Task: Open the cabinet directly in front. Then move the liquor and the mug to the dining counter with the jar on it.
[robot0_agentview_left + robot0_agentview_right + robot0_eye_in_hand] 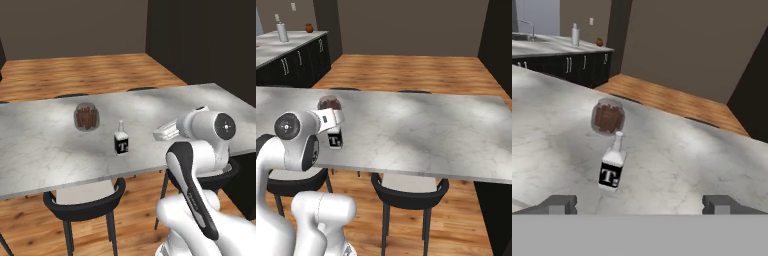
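The liquor (121, 140) (612, 167), a small bottle with a dark label and pale neck, stands upright on the dining counter (50, 150) (421, 130) (682, 165). Just behind it to the left sits the jar (87, 117) (329, 102) (608, 117) with reddish-brown contents. My gripper (161, 133) (639, 205) hovers above the slab to the right of the bottle, open and empty, with the bottle ahead of its left finger. In the right base view my hand partly covers the liquor (335, 141). The mug and the cabinet are out of view.
Black round-backed chairs (85, 202) (408, 187) are tucked under the near edge of the slab. A marble worktop on dark drawer fronts (286, 57) (562, 50) runs along the far left. Wood floor lies beyond the counter.
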You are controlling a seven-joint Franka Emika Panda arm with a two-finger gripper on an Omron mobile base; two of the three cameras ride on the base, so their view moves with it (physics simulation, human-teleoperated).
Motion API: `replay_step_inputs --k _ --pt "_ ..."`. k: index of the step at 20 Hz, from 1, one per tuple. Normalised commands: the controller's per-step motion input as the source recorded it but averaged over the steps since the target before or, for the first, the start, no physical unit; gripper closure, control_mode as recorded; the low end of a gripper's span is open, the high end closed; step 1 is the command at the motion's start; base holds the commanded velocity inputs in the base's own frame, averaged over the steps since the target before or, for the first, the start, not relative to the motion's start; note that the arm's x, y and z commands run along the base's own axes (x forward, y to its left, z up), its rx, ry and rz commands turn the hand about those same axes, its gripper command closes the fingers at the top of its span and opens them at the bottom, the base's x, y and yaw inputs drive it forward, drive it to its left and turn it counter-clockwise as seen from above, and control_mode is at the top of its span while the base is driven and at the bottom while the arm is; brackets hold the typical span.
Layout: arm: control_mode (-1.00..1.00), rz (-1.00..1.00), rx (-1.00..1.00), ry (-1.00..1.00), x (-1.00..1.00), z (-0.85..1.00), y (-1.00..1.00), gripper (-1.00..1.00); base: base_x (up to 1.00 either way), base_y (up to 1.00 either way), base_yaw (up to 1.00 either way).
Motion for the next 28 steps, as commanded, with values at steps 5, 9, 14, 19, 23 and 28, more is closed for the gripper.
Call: replay_step_inputs --k 5,9,14,19,23,28 --pt "-1.0 0.0 0.0 -0.16 -0.08 0.0 0.0 -1.0 0.0 0.0 0.0" --pt "1.0 0.0 0.0 -0.09 -0.23 0.0 0.0 -1.0 -0.46 0.0 0.03" --pt "1.0 0.0 0.0 0.0 0.0 0.0 0.0 -1.0 -1.0 0.13 0.13" --pt "1.0 0.0 0.0 0.0 0.0 0.0 0.0 -1.0 -0.95 0.91 0.21" --pt "1.0 0.0 0.0 0.0 0.0 0.0 0.0 -1.0 -0.65 1.0 0.14" --pt "1.0 0.0 0.0 0.0 0.0 0.0 0.0 -1.0 -0.4 1.0 0.04"
